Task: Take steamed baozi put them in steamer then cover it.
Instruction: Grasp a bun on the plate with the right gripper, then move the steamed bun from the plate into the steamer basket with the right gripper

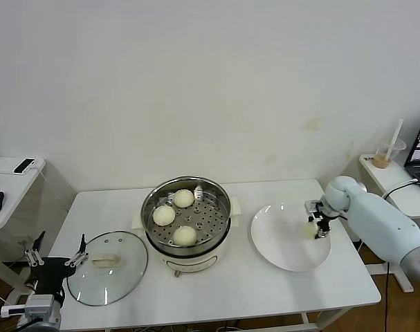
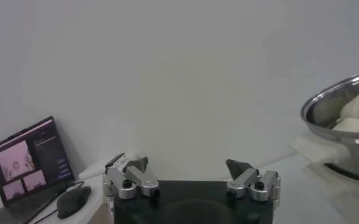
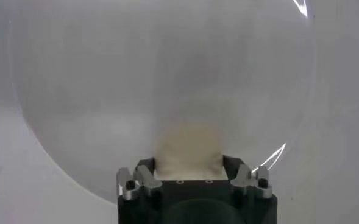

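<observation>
Three steamed baozi (image 1: 176,215) sit inside the steamer (image 1: 187,216), which stands uncovered near the middle of the white counter (image 1: 216,283). The fourth baozi (image 1: 311,228) is on the white plate (image 1: 289,238) to the steamer's right, toward the plate's right side. The right gripper (image 1: 317,226) is closing its fingers on this bun; in the right wrist view the bun (image 3: 188,152) sits between them over the plate (image 3: 106,91). The glass cover (image 1: 107,267) lies flat on the counter to the left of the steamer, handle up. The left gripper (image 1: 56,256) hangs at the counter's left edge, just beside the cover, fingers spread wide and holding nothing.
</observation>
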Available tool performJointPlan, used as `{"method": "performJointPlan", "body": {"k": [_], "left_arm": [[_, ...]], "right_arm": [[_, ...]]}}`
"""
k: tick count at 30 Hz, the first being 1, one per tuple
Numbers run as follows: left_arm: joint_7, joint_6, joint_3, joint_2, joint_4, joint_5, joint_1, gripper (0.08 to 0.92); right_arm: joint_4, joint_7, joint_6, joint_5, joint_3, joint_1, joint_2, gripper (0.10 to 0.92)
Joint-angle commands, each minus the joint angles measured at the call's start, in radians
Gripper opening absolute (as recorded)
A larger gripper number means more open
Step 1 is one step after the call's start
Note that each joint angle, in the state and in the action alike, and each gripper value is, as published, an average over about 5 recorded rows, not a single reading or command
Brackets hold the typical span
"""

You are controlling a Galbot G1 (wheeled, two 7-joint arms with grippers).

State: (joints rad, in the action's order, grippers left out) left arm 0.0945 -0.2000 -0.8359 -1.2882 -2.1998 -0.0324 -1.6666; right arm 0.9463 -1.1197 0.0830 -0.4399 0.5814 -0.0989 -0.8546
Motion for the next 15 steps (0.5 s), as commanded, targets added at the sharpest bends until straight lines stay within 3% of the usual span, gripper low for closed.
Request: {"method": "performJointPlan", "body": {"k": [1, 15], "left_arm": [[0.000, 0.000, -0.002, 0.002, -0.006, 0.000, -0.003, 0.823], [-0.001, -0.002, 0.002, 0.016, -0.029, 0.002, -0.004, 0.823]], "right_arm": [[0.032, -0.010, 0.011, 0.033, 0.008, 0.022, 0.015, 0.544], [0.373, -0.020, 0.157, 0.372, 0.300, 0.462, 0.142, 0.552]]}}
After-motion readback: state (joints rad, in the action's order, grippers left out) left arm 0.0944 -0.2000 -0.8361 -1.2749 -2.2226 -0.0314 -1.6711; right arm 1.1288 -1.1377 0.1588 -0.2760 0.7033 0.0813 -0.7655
